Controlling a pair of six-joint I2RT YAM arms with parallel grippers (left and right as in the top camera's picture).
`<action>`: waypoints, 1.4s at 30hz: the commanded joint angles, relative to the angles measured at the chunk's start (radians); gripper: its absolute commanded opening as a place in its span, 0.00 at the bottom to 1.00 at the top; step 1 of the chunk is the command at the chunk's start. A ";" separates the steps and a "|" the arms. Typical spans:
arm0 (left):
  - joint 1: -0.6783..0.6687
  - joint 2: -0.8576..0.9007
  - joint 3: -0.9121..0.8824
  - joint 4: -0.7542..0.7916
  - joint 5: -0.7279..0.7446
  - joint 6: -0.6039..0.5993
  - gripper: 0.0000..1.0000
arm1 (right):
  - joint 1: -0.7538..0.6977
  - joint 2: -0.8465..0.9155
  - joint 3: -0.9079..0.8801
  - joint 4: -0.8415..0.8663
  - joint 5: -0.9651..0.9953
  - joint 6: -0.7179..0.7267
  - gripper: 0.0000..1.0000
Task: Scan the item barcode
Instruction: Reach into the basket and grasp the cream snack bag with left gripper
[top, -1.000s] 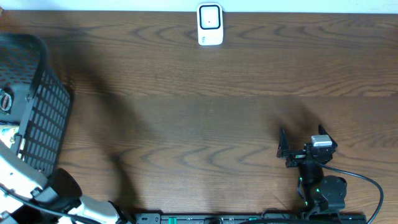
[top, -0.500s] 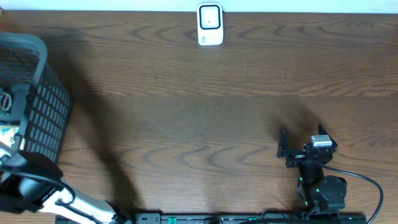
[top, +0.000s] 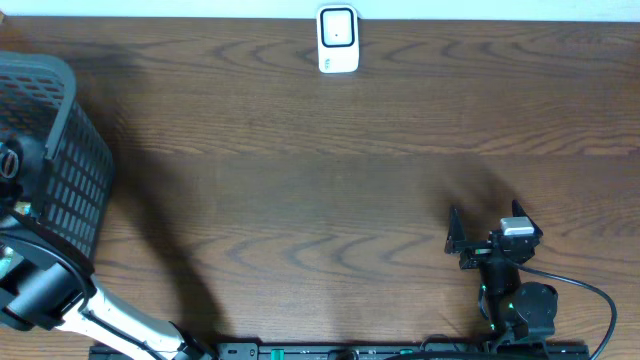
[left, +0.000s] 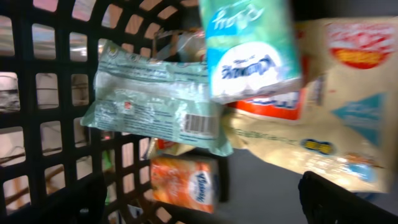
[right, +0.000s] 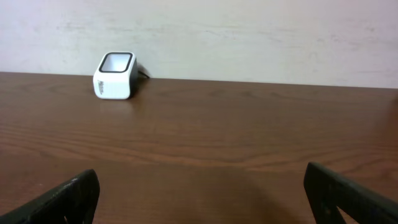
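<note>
The white barcode scanner (top: 338, 40) stands at the table's far edge; the right wrist view shows the scanner (right: 115, 75) at far left. Several packaged items lie in the black mesh basket (top: 70, 170): a pale green packet (left: 149, 102) with a printed barcode, a teal-and-white pack (left: 249, 46), a beige bag (left: 329, 118) and an orange packet (left: 183, 183). My left gripper (left: 205, 211) hangs open above them, touching none. The left arm (top: 40, 290) reaches over the basket's near corner. My right gripper (top: 470, 240) is held open and empty well above the table.
The basket's mesh wall (left: 56, 93) rises close on the left of the left gripper. Bare brown wood (top: 320, 200) stretches between the basket, the scanner and the right arm. A pale wall (right: 249, 31) stands behind the scanner.
The left arm has swung down and left, over the basket's near end. The right arm and the scanner have not moved.
</note>
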 joint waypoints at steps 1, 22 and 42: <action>0.000 0.000 -0.040 0.008 -0.079 -0.017 0.98 | 0.000 -0.005 -0.003 -0.002 0.001 0.010 0.99; 0.125 0.000 -0.211 0.055 -0.141 -0.057 0.89 | 0.000 -0.005 -0.003 -0.002 0.001 0.010 0.99; 0.120 0.000 -0.211 0.267 0.328 0.337 0.88 | 0.000 -0.005 -0.003 -0.002 0.001 0.010 0.99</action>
